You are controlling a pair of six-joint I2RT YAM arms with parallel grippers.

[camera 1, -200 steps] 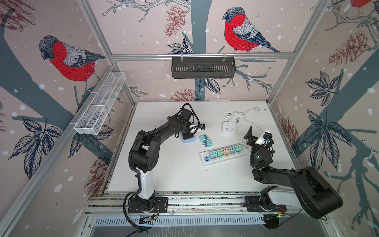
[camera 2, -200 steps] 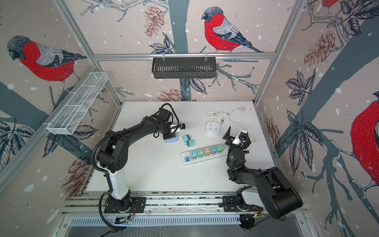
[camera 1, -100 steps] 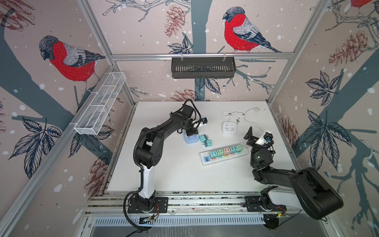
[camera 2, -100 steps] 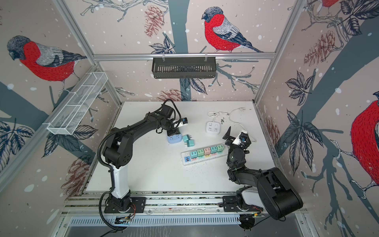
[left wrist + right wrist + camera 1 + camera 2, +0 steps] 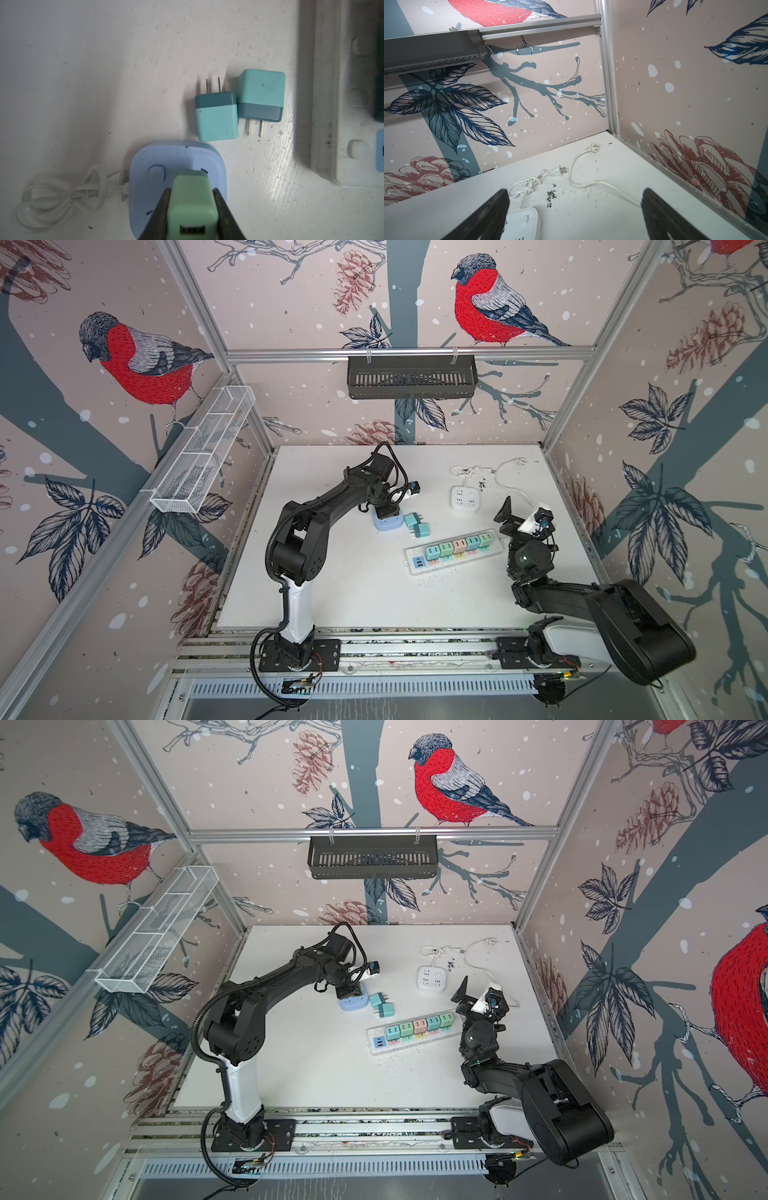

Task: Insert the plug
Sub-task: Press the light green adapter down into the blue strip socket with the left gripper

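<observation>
**A:** Top views first. Where is the left arm?

**B:** In both top views the left end effector (image 5: 389, 512) points down onto the blue socket (image 5: 384, 526), left of the middle of the counter (image 5: 353, 593). Two teal plugs (image 5: 417, 524) lie just right of that socket. The strip (image 5: 419, 562) lies nearer and further right.

**A:** And the right arm?

**B:** The right end effector (image 5: 519, 519) hangs above the counter past the strip's right end. It is near a white socket (image 5: 463, 497) and touches nothing.

**A:** Left wrist view?

**B:** The end effector is clamped on the plug (image 5: 193, 199), a green cube, with one finger on each side. The plug stands on top of the blue socket, beside its button. Its prongs are hidden, so I cannot tell how deep it sits. The teal plugs touch side by side, with their prongs pointing opposite ways. A white coil (image 5: 62, 197) lies just beside the socket.

**A:** Right wrist view?

**B:** The jaws are spread wide with nothing between them. Beyond them are the white socket and a loose cord (image 5: 593, 182) running toward the far right corner.
</observation>
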